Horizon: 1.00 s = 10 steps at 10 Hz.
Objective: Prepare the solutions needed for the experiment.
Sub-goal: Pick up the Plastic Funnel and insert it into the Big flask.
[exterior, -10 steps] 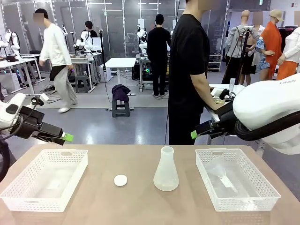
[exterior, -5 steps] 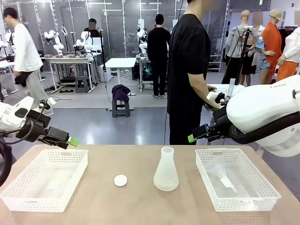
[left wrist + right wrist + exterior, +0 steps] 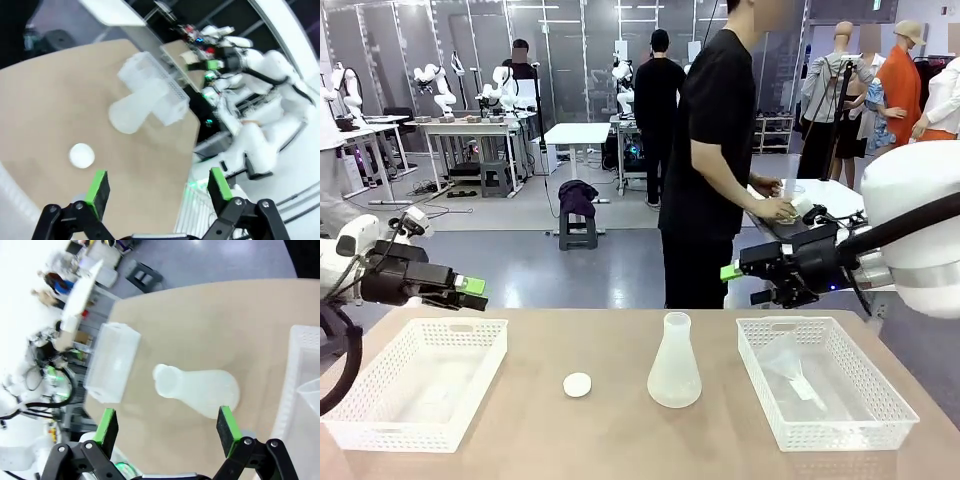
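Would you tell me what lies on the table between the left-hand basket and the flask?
In the front view, a small white round cap lies there, apart from basket and flask.

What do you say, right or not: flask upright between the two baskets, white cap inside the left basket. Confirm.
Wrong on one point: the front view shows the white cap on the table, between the left basket and the flask, not inside. The rest holds.
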{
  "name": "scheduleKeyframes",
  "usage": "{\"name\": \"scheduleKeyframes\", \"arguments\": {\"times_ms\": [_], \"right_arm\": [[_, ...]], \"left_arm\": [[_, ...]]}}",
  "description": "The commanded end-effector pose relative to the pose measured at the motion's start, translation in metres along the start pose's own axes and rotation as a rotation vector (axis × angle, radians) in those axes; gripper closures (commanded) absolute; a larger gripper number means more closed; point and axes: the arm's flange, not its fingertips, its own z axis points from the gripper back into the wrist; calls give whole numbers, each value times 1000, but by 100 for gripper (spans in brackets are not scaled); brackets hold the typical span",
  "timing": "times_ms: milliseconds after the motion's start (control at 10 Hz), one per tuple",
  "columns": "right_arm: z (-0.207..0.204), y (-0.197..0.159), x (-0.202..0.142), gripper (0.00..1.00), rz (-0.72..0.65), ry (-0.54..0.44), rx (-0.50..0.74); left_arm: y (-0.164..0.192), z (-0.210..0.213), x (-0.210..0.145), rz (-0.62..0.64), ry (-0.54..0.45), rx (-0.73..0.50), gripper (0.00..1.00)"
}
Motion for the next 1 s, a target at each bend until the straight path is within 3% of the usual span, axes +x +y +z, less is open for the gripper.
{"name": "scheduleKeyframes", "arguments": {"times_ms": [0,300,400,600,900], "right_arm": [[-29,-20,8,0,-62,-21,154],[-39,-34,8,0,-85,-24,301],[-40,-39,8,0,-106,-26,326],[-41,-46,6,0,-129,-28,367],[-38,-55,5,0,-167,-43,381]], "left_arm": [[26,-3,3,-11,-10,-147,0],[43,-2,-3,294,-113,-169,0],[43,3,-7,408,-78,-150,0],[48,14,-14,493,-4,-105,0],[53,26,-22,522,52,-185,0]]}}
